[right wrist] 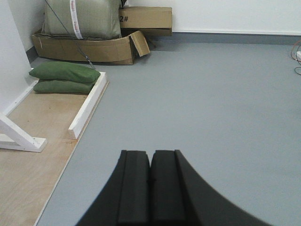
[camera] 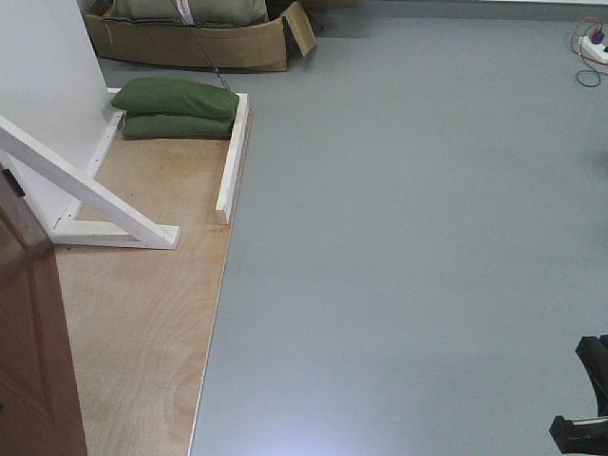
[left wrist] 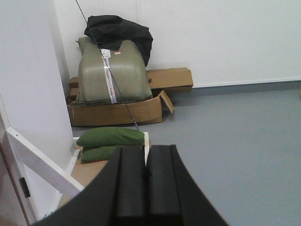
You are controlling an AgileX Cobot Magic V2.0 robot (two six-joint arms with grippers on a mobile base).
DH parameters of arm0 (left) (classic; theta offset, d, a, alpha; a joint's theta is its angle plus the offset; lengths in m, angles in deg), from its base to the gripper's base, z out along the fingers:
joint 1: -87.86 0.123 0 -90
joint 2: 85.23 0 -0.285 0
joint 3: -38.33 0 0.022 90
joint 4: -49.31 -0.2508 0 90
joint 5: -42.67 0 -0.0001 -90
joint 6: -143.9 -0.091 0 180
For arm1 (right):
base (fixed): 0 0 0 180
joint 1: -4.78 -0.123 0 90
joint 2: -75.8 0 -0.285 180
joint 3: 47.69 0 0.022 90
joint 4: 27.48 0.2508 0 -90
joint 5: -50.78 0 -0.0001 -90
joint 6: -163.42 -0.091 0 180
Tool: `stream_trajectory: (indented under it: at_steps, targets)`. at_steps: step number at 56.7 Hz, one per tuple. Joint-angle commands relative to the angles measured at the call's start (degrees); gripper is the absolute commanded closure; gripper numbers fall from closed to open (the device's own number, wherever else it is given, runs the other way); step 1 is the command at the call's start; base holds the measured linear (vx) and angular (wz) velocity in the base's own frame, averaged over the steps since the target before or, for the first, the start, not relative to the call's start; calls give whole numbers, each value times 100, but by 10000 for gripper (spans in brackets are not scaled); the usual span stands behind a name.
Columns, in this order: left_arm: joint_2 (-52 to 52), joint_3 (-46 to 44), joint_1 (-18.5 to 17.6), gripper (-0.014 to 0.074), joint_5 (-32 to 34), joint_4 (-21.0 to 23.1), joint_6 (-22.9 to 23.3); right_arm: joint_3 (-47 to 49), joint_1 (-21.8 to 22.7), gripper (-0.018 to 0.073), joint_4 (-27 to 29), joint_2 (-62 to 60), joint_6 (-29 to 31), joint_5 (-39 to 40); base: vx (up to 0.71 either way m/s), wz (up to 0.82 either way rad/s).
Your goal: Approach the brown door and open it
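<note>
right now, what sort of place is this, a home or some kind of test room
Probably a test room or lab, not a home: the brown door stands by a white braced frame on a plywood base, green sandbags lie on that base, and cardboard boxes sit along the wall.

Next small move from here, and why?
Probably turn the base left: the glossy reddish-brown wooden door only clips the front view's left edge, its handle out of sight, and the left gripper and right gripper, both shut, aim past it.
</note>
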Motion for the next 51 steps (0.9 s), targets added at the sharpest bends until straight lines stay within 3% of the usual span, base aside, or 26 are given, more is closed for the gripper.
stream_trajectory:
  at_steps: [1,51]
  targets:
    - [-77,-100,-13,600,456,47,42,-19,9,559,-19,-32,49,446,4,1]
    - [-16,-205,-13,600,548,48,43,-19,9,559,-19,-32,49,451,0,0]
